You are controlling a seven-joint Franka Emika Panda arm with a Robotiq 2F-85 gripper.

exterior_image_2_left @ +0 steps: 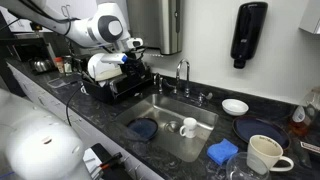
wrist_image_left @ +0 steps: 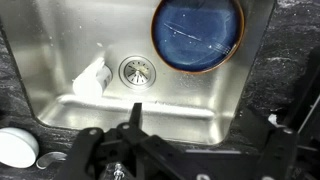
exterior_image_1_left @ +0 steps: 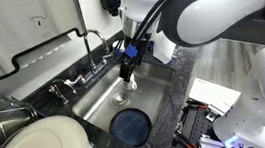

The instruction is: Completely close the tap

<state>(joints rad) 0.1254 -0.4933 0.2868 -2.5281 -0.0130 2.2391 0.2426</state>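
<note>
The tap [exterior_image_1_left: 93,46] is a chrome gooseneck at the back edge of the steel sink [exterior_image_1_left: 103,99], with small levers at its base; it also shows in an exterior view [exterior_image_2_left: 183,76]. My gripper [exterior_image_1_left: 129,72] hangs over the sink beside the tap and does not touch it. In an exterior view the gripper [exterior_image_2_left: 137,62] is well to the side of the spout. In the wrist view the black fingers [wrist_image_left: 200,130] are spread wide with nothing between them, above the sink's near wall. The tap does not show clearly there.
A blue plate [wrist_image_left: 198,35] and a white mug [wrist_image_left: 92,78] lie in the sink near the drain [wrist_image_left: 138,70]. A dish rack [exterior_image_2_left: 112,82] stands beside the sink. A white bowl [exterior_image_2_left: 236,106], blue plate [exterior_image_2_left: 262,130], mug [exterior_image_2_left: 265,153] and sponge [exterior_image_2_left: 223,152] are on the counter.
</note>
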